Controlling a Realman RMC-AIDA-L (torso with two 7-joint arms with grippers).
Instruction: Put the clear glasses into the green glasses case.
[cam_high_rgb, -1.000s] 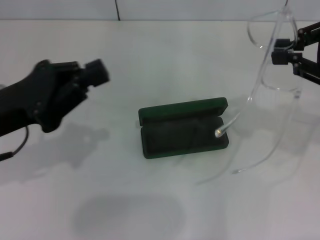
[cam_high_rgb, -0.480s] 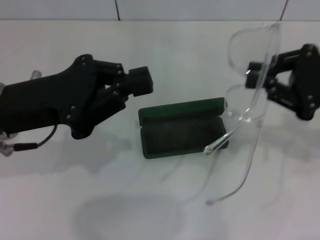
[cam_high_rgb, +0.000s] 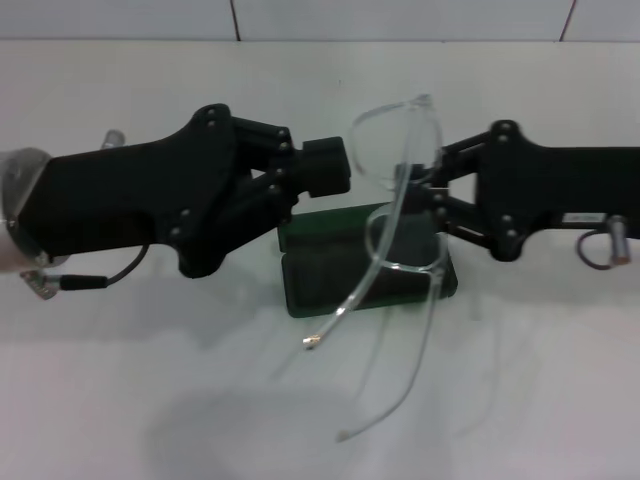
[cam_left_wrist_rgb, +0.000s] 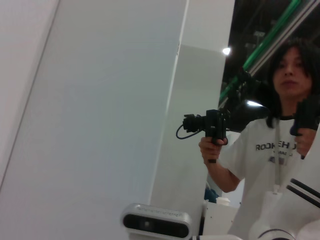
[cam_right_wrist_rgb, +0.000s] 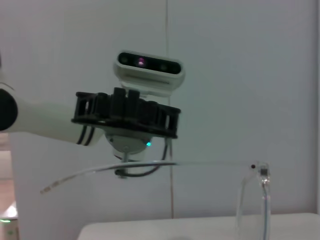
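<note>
The clear glasses (cam_high_rgb: 397, 138) hang in the air over the green glasses case (cam_high_rgb: 330, 275), lenses uppermost and both long arms trailing down toward the table's front. My right gripper (cam_high_rgb: 429, 193), reaching in from the right, is shut on the frame near the bridge. The case lies open on the table with its dark lining up, partly covered by the glasses and both grippers. My left gripper (cam_high_rgb: 326, 167) comes in from the left, fingers together, its tip just beside the upper lens's rim. In the right wrist view, one arm of the glasses (cam_right_wrist_rgb: 150, 164) crosses in front of the left arm's wrist (cam_right_wrist_rgb: 127, 117).
The white table (cam_high_rgb: 120, 400) stretches around the case, with a tiled wall edge behind. The left wrist view shows a white wall and a person (cam_left_wrist_rgb: 280, 150) holding a camera rig, off the work surface.
Both arms have moved in toward the middle. The right gripper carried the glasses leftward to above the case, and the left gripper travelled right until its tip is next to the lens.
</note>
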